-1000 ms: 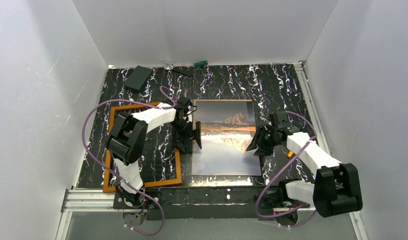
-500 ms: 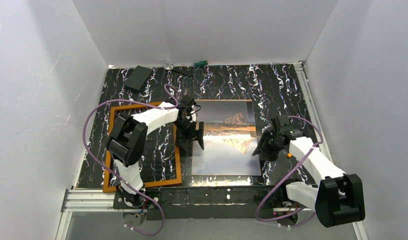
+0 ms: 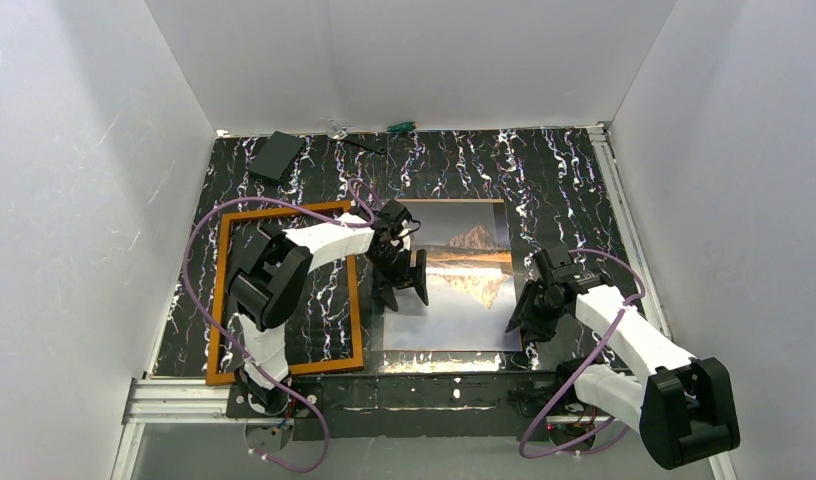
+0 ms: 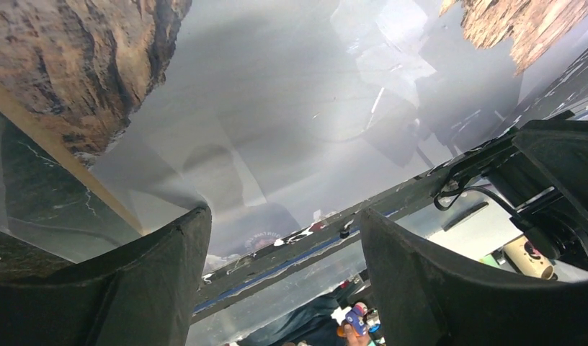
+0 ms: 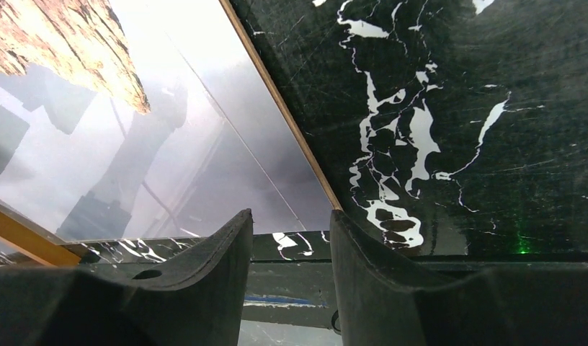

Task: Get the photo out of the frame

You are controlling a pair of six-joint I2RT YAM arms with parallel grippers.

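Observation:
The photo [image 3: 454,300], a mountain mirrored in water, lies flat and face up at the table's centre, outside the frame. The frame [image 3: 324,366], a thin orange-brown border, lies to its left with bare table inside it. My left gripper [image 3: 404,295] is open and empty, low over the photo's left part. In the left wrist view the gripper [image 4: 284,216] has the glossy photo [image 4: 291,108] just beyond its fingers. My right gripper [image 3: 519,322] is open and empty at the photo's right edge near its front corner. In the right wrist view that gripper [image 5: 290,220] faces the photo's edge [image 5: 168,144].
A black box [image 3: 277,156] sits at the back left. A green-handled tool [image 3: 399,127] and a small clear item [image 3: 336,130] lie against the back wall. White walls close in three sides. A metal rail [image 3: 184,400] runs along the front edge.
My left gripper has moved right, from the photo's left edge onto the photo. My right gripper has moved toward the front along the photo's right edge. Photo and frame have not moved.

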